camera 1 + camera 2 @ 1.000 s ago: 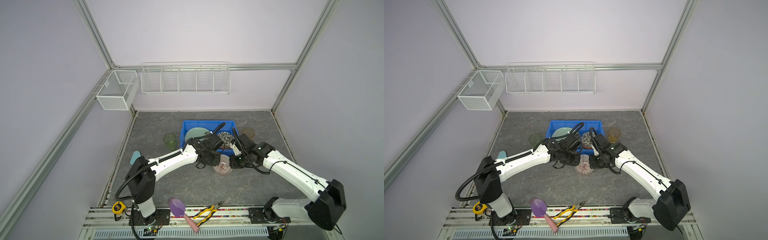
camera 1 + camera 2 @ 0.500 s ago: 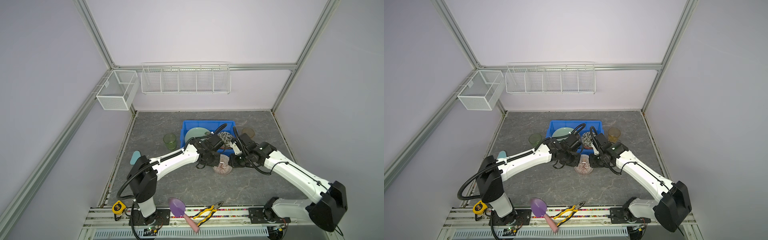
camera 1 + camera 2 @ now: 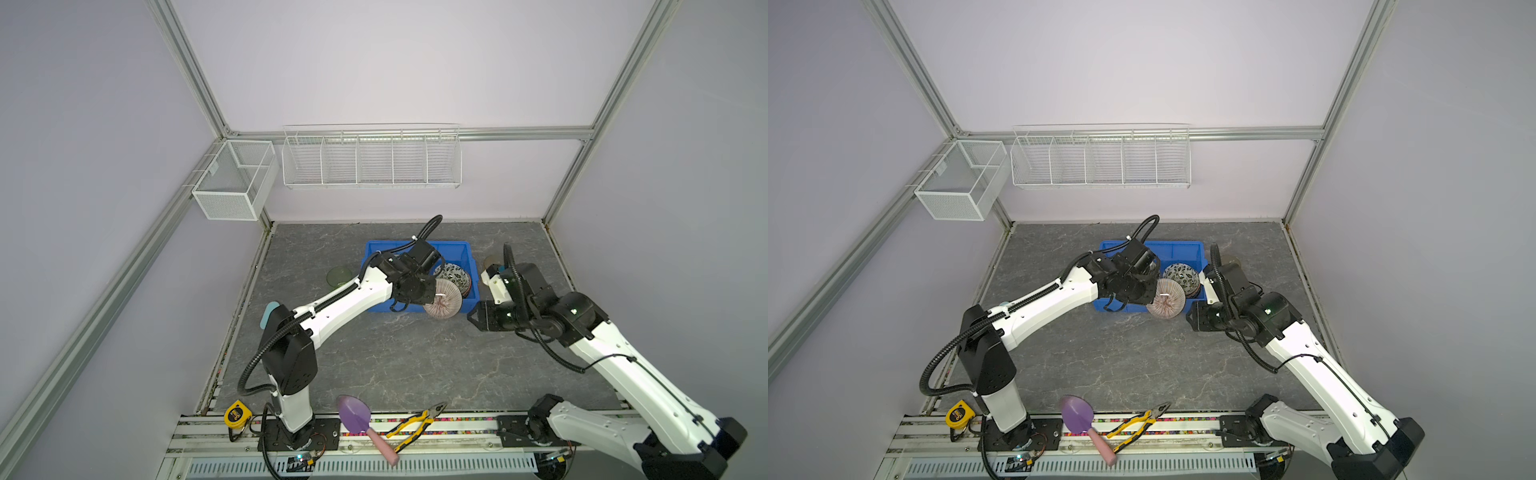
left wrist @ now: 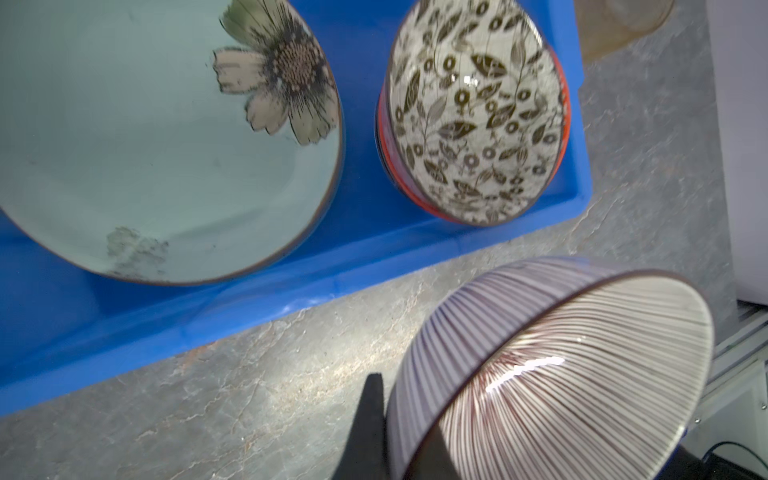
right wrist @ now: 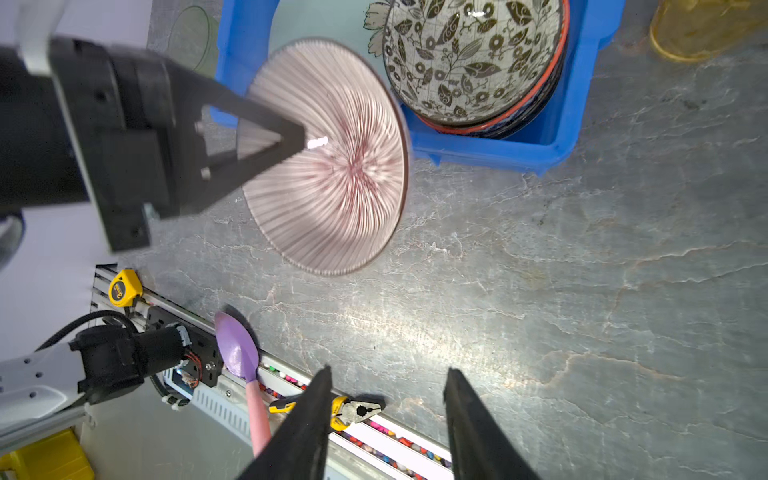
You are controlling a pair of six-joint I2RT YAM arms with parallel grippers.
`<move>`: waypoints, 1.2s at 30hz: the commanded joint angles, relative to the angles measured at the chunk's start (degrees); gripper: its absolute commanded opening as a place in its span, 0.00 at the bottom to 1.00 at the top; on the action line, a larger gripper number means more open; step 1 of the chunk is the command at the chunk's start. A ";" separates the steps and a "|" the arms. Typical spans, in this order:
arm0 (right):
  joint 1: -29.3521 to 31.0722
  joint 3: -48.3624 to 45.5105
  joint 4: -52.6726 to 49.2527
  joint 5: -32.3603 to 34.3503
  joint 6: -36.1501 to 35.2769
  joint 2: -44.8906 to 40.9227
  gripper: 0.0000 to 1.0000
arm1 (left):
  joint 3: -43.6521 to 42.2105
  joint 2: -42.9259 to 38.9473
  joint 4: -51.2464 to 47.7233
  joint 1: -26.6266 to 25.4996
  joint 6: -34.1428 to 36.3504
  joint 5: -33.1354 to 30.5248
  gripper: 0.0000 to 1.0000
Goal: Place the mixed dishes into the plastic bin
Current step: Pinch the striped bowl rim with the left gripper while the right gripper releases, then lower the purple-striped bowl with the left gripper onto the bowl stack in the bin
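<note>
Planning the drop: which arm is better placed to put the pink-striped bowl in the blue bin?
Left. The left gripper is shut on the pink-striped bowl at the blue bin; the right gripper is open and empty.

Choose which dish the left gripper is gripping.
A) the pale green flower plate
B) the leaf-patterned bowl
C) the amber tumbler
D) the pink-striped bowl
D: the left gripper is shut on the rim of the pink-striped bowl, holding it tilted, while the leaf-patterned bowl and the pale green flower plate lie in the plastic bin and the amber tumbler sits outside it.
</note>
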 commanded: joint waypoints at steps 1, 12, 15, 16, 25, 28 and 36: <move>-0.63 -0.64 -2.08 0.32 0.76 -2.58 0.58 | 6.75 2.77 -0.04 0.38 2.49 -0.31 0.00; -0.77 -2.41 -5.28 2.74 2.41 -9.43 0.88 | 23.61 15.93 -3.56 1.23 4.59 -1.06 0.00; -0.77 -2.80 -6.34 3.65 2.86 -11.18 0.88 | 27.07 19.24 -4.89 1.82 4.85 -1.06 0.00; -0.81 -2.97 -6.53 3.84 2.91 -11.75 0.88 | 28.00 19.92 -5.33 2.00 4.99 -1.13 0.00; -1.19 -4.21 -7.43 4.71 2.86 -13.04 0.88 | 31.53 24.16 -6.76 3.09 6.00 -2.14 0.00; -1.43 -4.52 -7.14 4.60 2.77 -12.94 0.88 | 31.73 25.11 -6.41 3.43 6.18 -1.67 0.00; -2.29 -5.31 -6.29 3.99 1.99 -11.81 0.88 | 33.53 27.68 -5.20 3.78 7.11 0.48 0.00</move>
